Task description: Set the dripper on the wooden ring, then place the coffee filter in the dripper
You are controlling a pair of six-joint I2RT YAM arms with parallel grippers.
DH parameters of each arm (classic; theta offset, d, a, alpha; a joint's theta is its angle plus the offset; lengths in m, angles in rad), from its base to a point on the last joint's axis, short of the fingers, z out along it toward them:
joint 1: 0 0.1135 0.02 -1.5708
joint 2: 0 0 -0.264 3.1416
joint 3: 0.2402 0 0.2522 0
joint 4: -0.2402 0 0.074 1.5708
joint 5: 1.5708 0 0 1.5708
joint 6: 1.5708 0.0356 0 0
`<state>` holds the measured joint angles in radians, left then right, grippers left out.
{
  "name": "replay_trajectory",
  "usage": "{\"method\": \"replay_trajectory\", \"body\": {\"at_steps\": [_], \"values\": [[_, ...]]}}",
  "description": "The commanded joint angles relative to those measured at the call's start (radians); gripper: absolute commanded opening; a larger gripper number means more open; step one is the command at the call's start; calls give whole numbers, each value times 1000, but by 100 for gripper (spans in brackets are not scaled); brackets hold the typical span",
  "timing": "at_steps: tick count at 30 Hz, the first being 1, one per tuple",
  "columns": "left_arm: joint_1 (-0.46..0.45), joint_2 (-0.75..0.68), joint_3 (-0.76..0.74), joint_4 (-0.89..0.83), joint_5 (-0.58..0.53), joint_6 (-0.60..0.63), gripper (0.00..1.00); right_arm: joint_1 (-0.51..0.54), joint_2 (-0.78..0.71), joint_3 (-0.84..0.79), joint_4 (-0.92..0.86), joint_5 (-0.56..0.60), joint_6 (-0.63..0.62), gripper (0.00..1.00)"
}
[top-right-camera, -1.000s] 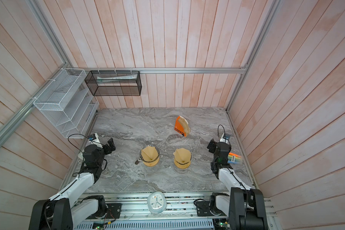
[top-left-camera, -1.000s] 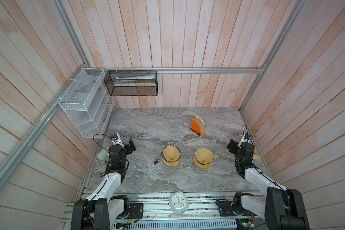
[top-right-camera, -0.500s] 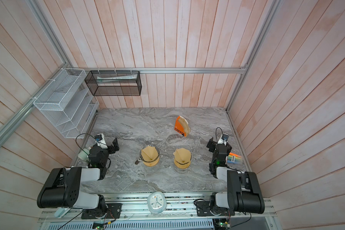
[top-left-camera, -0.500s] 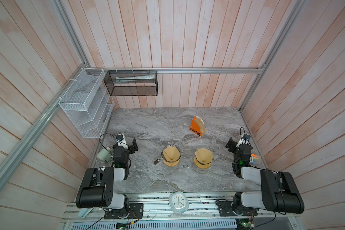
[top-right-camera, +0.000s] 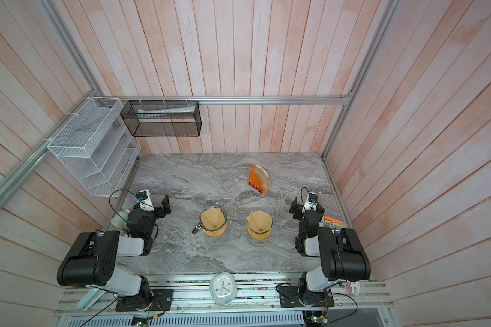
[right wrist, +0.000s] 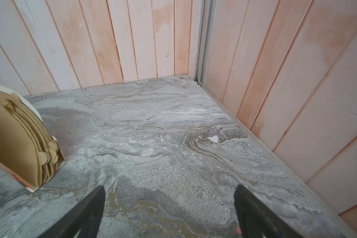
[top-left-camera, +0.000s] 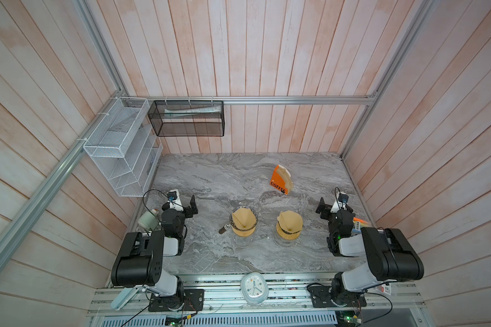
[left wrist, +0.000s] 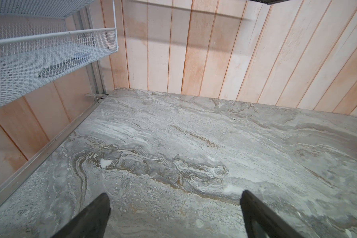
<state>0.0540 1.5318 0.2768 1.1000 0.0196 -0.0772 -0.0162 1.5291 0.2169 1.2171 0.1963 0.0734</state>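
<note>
Two drippers stand on glass carafes mid-table, and each has a brown coffee filter in it: the left dripper [top-left-camera: 243, 223] [top-right-camera: 213, 222] and the right dripper [top-left-camera: 289, 225] [top-right-camera: 259, 223]. An orange "COFFEE" holder [top-left-camera: 280, 179] [top-right-camera: 258, 181] behind them keeps a stack of filters [right wrist: 19, 140]. My left gripper [top-left-camera: 188, 207] [top-right-camera: 163, 206] [left wrist: 174, 194] is open and empty, low over bare marble at the left side. Open and empty too, my right gripper [top-left-camera: 323, 208] [top-right-camera: 295, 208] [right wrist: 169, 187] sits at the right side, with the holder ahead and to one side of it.
A white wire rack [top-left-camera: 119, 147] and a black mesh basket [top-left-camera: 187, 119] hang on the walls at the back left. A pale cup [top-left-camera: 148, 222] lies by the left arm and coloured items [top-left-camera: 359, 223] by the right arm. A clock [top-left-camera: 254, 287] sits at the front rail.
Both arms have folded back, their elbows now raised over the front corners, while the grippers stay near the table's sides. Drippers, filters and holder have not moved.
</note>
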Motion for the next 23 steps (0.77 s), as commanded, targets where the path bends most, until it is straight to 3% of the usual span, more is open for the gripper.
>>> {"method": "replay_trajectory", "body": {"at_steps": [1, 23], "values": [[-5, 5, 2, 22, -2, 27, 100, 3, -9, 14, 13, -11, -19, 98], [-29, 9, 20, -8, -21, 56, 100, 5, -13, 18, -1, -13, -18, 98]]}}
